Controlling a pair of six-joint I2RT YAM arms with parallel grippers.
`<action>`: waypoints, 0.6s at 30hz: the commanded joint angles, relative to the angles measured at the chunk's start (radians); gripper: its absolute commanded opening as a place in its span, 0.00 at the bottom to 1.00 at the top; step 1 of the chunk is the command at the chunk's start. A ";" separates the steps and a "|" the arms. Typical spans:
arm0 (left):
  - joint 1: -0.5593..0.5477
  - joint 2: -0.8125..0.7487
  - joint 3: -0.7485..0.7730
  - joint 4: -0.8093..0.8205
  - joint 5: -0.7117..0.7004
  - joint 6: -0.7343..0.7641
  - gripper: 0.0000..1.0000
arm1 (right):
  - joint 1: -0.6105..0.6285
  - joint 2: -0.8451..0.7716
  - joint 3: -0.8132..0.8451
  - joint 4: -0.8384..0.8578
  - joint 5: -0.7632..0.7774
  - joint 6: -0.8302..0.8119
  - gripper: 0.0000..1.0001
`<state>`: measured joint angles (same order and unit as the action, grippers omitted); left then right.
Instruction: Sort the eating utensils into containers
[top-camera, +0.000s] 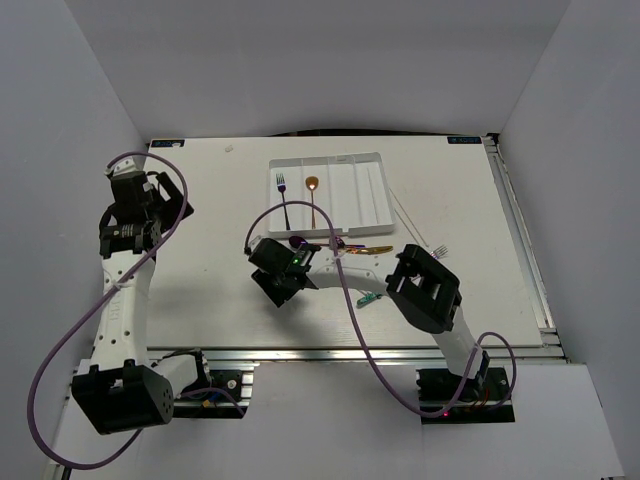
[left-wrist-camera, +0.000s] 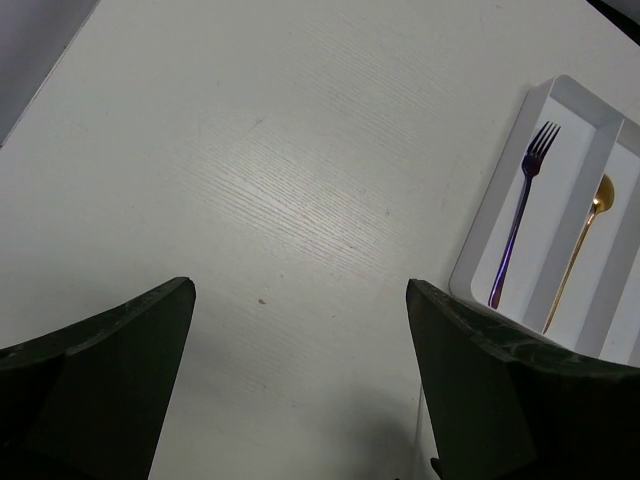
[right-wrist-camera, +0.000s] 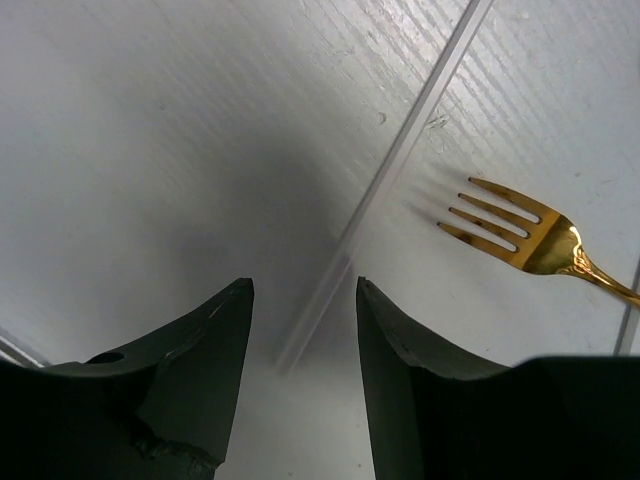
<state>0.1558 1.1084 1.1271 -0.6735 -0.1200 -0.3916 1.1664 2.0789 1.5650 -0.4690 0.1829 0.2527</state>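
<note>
The white tray (top-camera: 372, 170) lies at the back centre. A purple fork (top-camera: 285, 205) lies in its leftmost compartment and a gold spoon (top-camera: 313, 200) in the one beside it; both also show in the left wrist view, the fork (left-wrist-camera: 520, 215) and the spoon (left-wrist-camera: 580, 250). My right gripper (right-wrist-camera: 305, 300) is open low over the table, its fingers either side of the near end of a white chopstick (right-wrist-camera: 390, 170). A gold fork (right-wrist-camera: 520, 235) lies just right of it. My left gripper (left-wrist-camera: 300, 380) is open and empty over bare table, left of the tray (left-wrist-camera: 480, 250).
A purple spoon and a gold utensil (top-camera: 352, 247) lie just in front of the tray. A teal-handled piece (top-camera: 368, 297) lies under the right arm. Thin white chopsticks (top-camera: 408, 218) and a small silver fork (top-camera: 440, 248) lie right of the tray.
</note>
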 joint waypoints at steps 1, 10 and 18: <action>0.007 -0.033 -0.007 -0.009 -0.018 0.022 0.98 | -0.014 0.027 0.016 0.018 0.003 0.008 0.52; 0.005 -0.028 -0.021 -0.011 -0.018 0.028 0.98 | -0.066 0.110 0.067 0.007 -0.049 0.019 0.34; 0.008 0.001 -0.029 -0.011 -0.021 0.023 0.98 | -0.034 0.199 0.147 0.016 -0.062 0.025 0.00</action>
<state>0.1562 1.1118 1.1023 -0.6811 -0.1280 -0.3733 1.1042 2.1963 1.6848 -0.5133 0.1375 0.2626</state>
